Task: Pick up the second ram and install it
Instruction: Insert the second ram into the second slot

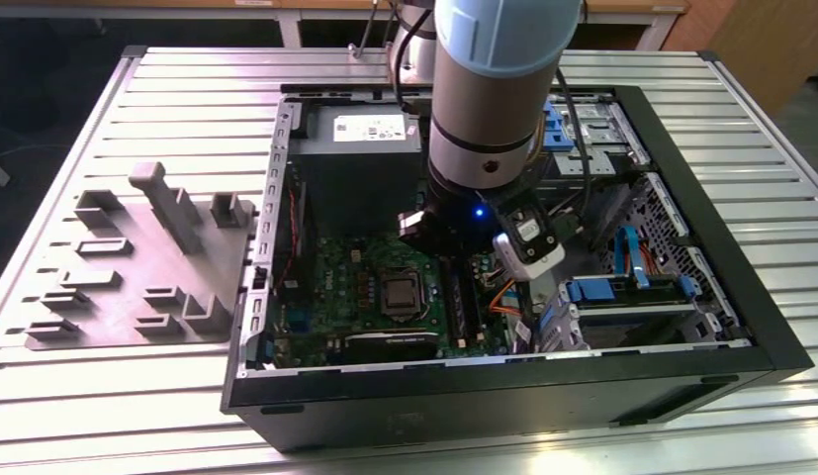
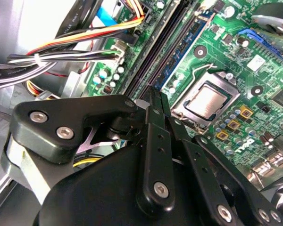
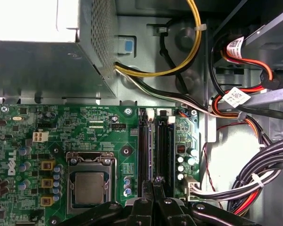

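The arm (image 1: 495,89) reaches straight down into the open computer case (image 1: 765,336), which lies on a ribbed metal table (image 1: 92,396). The gripper (image 3: 155,181) sits low over the green motherboard (image 1: 336,287), at one end of the long memory slots (image 3: 164,150). Its fingers (image 2: 153,101) are drawn together, with nothing visible between the tips. The second ram (image 3: 149,155) appears as a thin dark strip standing on edge in the slots, running away from the fingertips. I cannot tell whether the tips touch it. The square silver processor (image 3: 89,186) sits just beside the slots, and bundled cables (image 3: 269,160) hang on their other side. A grey moulded tray (image 1: 132,267) lies on the table at the exterior view's left, right beside the case.
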`<state>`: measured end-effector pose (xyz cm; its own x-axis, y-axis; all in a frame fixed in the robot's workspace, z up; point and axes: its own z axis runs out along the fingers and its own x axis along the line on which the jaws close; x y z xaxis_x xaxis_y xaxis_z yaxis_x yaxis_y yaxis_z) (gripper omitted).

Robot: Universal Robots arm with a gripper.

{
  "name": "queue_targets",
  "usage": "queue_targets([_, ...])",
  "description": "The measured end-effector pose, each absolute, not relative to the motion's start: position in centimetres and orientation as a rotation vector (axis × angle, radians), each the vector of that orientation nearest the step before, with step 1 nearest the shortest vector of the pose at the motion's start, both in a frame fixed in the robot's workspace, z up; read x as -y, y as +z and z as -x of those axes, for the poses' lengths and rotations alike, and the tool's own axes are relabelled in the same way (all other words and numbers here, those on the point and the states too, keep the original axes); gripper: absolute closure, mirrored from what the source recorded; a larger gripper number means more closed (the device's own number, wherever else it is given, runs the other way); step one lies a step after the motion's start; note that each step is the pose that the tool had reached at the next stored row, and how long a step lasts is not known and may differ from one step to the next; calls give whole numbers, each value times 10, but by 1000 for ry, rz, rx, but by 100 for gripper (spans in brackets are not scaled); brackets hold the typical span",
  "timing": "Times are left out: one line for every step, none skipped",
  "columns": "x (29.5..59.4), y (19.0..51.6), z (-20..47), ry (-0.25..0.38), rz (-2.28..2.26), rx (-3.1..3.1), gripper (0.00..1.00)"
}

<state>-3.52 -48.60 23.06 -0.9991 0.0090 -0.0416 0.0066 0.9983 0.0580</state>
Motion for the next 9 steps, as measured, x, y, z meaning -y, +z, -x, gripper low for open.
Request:
queue_targets([486, 231, 35, 90, -12, -3098, 89])
queue_targets([486, 231, 35, 90, -12, -3098, 89])
queue_targets([486, 230, 35, 90, -12, -3098, 89])
queue_targets([486, 230, 36, 90, -12, -3098, 89])
queue_targets([486, 229, 36, 90, -12, -3098, 89])
queue_targets([486, 229, 36, 89, -12, -3098, 89])
queue_targets([486, 229, 36, 89, -12, -3099, 89])
queue_targets([486, 229, 36, 89, -12, -3098, 89])
queue_targets([486, 229, 36, 90, -12, -3098, 89])
